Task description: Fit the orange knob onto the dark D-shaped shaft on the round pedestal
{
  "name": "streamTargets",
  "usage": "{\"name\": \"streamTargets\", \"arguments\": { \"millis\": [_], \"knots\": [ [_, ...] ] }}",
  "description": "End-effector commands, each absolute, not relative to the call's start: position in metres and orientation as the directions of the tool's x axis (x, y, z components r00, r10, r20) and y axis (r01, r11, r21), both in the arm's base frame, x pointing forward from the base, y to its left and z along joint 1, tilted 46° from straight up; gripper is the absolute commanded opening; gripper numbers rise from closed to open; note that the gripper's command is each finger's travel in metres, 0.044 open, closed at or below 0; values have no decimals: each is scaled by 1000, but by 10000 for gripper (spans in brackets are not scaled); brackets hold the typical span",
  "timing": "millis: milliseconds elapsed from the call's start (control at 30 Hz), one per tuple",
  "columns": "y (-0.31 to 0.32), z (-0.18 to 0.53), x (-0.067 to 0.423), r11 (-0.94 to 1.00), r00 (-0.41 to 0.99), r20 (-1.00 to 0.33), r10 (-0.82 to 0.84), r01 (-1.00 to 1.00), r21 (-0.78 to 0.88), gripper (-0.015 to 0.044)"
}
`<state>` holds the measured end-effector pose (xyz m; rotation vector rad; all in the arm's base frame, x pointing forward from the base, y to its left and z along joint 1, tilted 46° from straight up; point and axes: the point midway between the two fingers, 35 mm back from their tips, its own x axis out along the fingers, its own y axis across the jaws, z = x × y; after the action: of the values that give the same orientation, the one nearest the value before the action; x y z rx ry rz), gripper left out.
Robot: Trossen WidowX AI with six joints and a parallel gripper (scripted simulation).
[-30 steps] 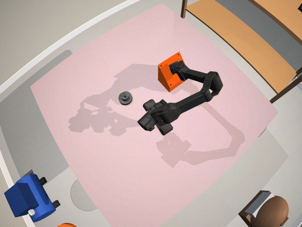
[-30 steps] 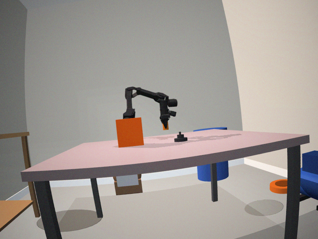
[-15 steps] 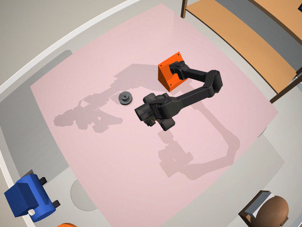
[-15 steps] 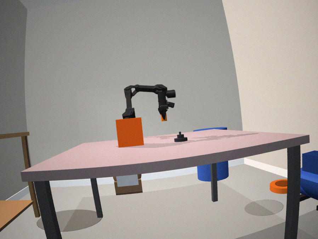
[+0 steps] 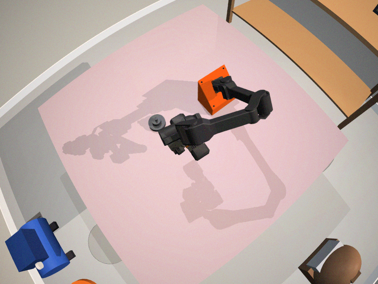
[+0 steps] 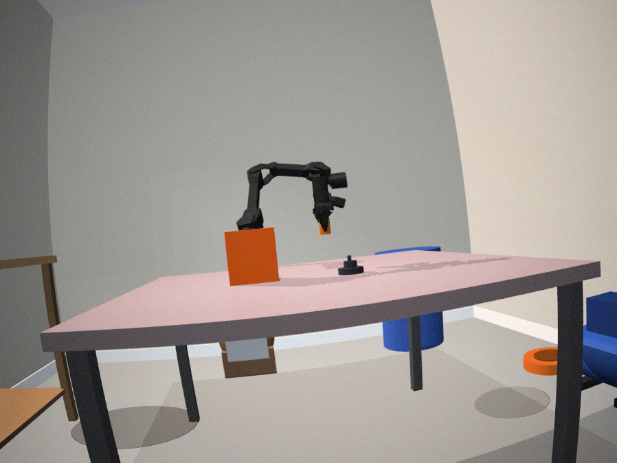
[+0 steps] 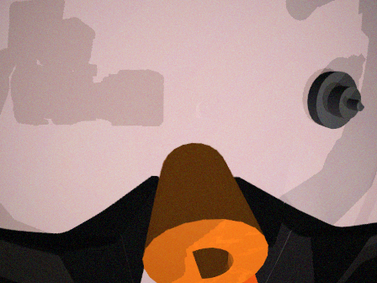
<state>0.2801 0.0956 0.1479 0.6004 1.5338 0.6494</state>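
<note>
Item: orange knob [image 7: 204, 228], tapered cylinder, clamped between the closed jaws of the gripper [image 6: 323, 224] and carried in the air, well above the pink table top [image 6: 319, 294]. From the room side it hangs from the fingertips with its long axis close to vertical; the wrist view looks at its end face, where the D-shaped hole [image 7: 212, 262] shows its flat side toward the left of that picture. Item: round pedestal [image 5: 156, 122], dark grey, standing on the table with the dark shaft [image 7: 347, 101] upright at its centre; the shaft's flat side cannot be made out. Relation of note: the pedestal lies off to one side of the held knob, not beneath it. In the wrist view it sits to the upper right; from above it is just beside the wrist, on the side away from the orange base block [image 5: 213, 90]. Judgement: the coming move calls for a sideways carry until the hole stands over the shaft, then a turn about the knob's own axis until the flats agree. Nothing is seated yet.
</note>
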Motion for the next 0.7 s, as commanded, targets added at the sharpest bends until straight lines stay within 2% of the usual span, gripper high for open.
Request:
{"name": "streamTargets", "arguments": {
  "millis": [0,667],
  "knots": [
    [88,135,288,704,-63,-702,709,-3,711,0],
    [56,86,314,710,-61,-709,703,-6,705,0]
  ]
}}
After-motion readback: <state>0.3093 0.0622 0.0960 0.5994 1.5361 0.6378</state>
